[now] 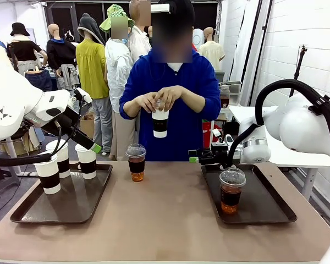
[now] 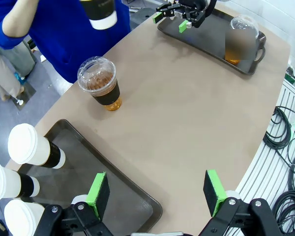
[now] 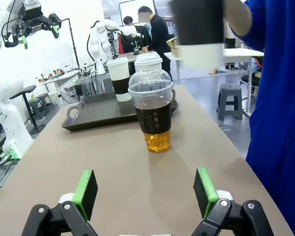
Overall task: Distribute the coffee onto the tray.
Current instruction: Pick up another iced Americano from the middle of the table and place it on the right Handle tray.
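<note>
Front view: three paper cups on left tray; iced coffee on table, centre; second iced coffee on right tray; fourth cup in person's hands.
Left wrist view: left gripper fingers spread, empty.
Right wrist view: right gripper fingers spread, empty.

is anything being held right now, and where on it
Only by the person: both hands grip a white paper cup at its top, above the table. The left gripper and right gripper are open and empty.
</note>
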You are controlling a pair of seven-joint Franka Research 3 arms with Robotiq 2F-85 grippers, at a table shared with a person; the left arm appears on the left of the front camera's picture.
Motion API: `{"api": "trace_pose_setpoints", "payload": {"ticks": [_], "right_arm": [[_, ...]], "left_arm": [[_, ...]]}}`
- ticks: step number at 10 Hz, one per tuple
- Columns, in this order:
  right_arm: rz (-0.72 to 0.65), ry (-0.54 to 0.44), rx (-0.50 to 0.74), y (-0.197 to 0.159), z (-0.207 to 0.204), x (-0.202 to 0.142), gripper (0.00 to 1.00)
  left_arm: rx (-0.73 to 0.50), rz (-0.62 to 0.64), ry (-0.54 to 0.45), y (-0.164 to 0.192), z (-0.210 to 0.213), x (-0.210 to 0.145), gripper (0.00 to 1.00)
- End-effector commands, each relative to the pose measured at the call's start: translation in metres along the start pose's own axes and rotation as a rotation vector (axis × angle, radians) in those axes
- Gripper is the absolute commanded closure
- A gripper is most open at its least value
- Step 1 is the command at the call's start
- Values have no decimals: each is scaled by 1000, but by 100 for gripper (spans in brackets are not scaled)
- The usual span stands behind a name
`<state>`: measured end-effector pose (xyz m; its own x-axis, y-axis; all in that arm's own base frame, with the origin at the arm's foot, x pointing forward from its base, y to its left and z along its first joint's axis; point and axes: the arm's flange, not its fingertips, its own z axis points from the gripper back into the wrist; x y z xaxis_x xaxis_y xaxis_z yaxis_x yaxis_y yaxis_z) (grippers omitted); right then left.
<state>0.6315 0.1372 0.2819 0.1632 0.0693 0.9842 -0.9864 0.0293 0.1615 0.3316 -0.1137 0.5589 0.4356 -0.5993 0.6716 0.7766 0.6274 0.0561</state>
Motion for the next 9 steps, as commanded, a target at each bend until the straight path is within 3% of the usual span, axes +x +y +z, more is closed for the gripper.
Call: {"api": "trace_pose_setpoints", "payload": {"ticks": [1, 9], "right_arm": [[8, -1, -8, -1, -1, 0, 0], [0, 0, 0, 0, 0, 0, 0]], "left_arm": [[-4, 4, -4, 1, 1, -1, 0], [-4, 4, -4, 1, 1, -1, 0]]}}
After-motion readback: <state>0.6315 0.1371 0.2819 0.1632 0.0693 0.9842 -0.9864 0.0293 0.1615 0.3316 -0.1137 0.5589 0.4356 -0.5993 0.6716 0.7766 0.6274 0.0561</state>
